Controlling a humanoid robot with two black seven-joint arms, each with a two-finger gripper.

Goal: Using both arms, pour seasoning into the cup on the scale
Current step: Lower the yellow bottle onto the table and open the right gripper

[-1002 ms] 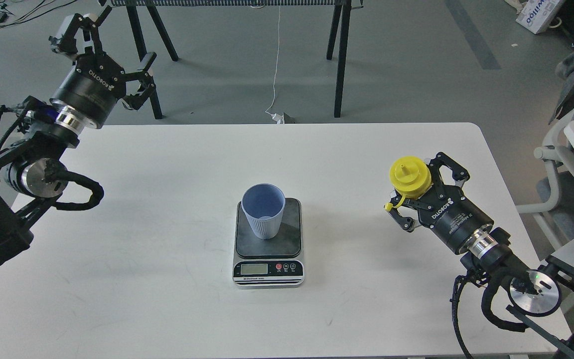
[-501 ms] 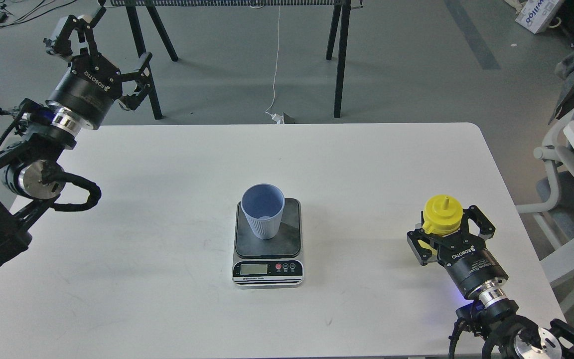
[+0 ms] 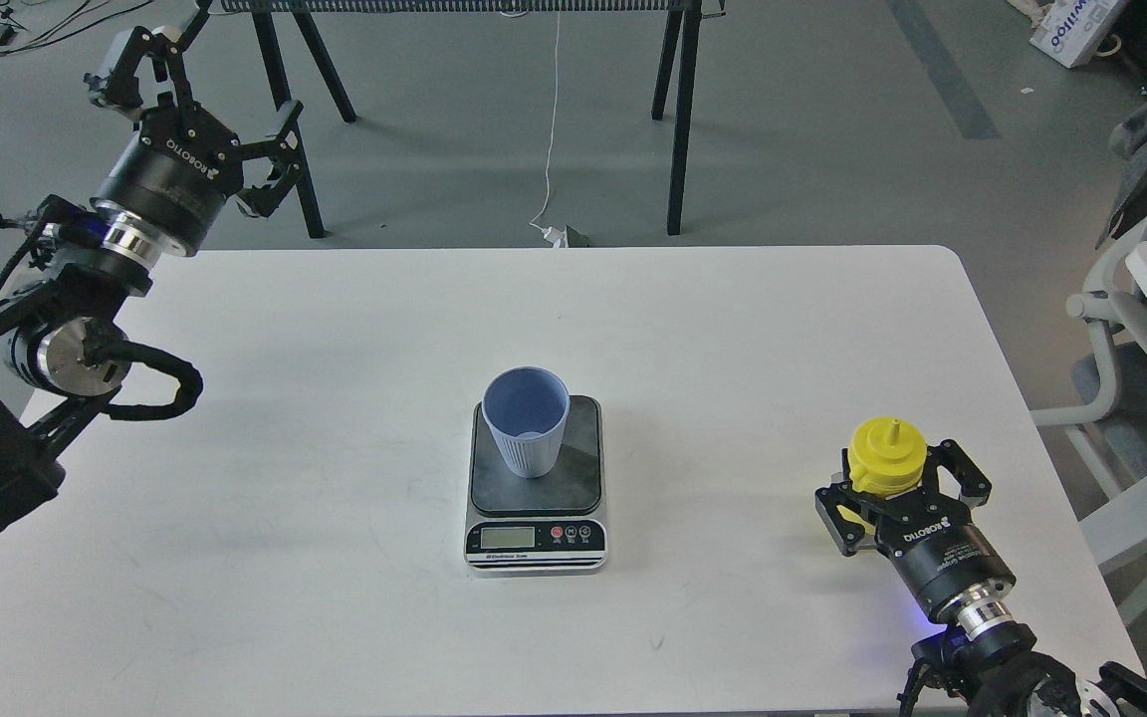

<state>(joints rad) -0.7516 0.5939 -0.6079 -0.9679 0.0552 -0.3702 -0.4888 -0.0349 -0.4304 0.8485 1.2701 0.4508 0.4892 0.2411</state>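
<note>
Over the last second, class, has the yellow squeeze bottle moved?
Yes. The yellow squeeze bottle, held in the right gripper, has moved right, away from the scale, and toward the table's near edge.

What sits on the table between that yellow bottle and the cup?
Nothing visible: only bare white table lies between the yellow bottle, gripped in the right gripper, and the cup on the scale.

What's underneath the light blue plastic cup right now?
The light blue plastic cup stands on the dark grey plate of the flat kitchen scale. The plate patch directly beneath its base is covered, so nothing there can be seen.
</note>
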